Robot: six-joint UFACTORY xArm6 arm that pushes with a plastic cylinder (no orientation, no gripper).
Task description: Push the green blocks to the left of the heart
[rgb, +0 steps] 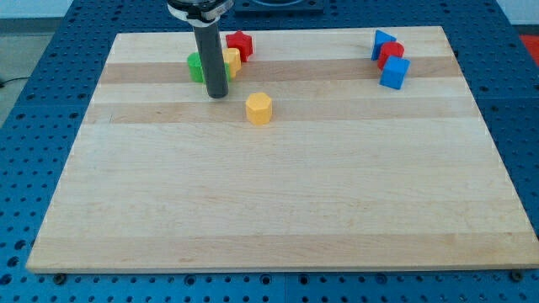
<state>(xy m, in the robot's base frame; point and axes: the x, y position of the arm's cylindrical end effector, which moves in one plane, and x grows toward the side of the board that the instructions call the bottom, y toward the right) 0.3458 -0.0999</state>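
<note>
My tip (217, 93) rests on the board near the view's top left, just below a cluster of blocks. A green block (195, 66) sits left of the rod, partly hidden by it, so its shape is unclear. A yellow block (231, 61), perhaps the heart, peeks out right of the rod, touching a red block (240, 44) above it. The rod hides whatever lies between green and yellow. A yellow hexagonal block (258, 108) stands alone to the lower right of my tip.
At the view's top right a blue triangular block (382, 42), a red block (391, 54) and a blue cube (394, 73) touch in a slanted row. The wooden board (269, 210) lies on a blue perforated table.
</note>
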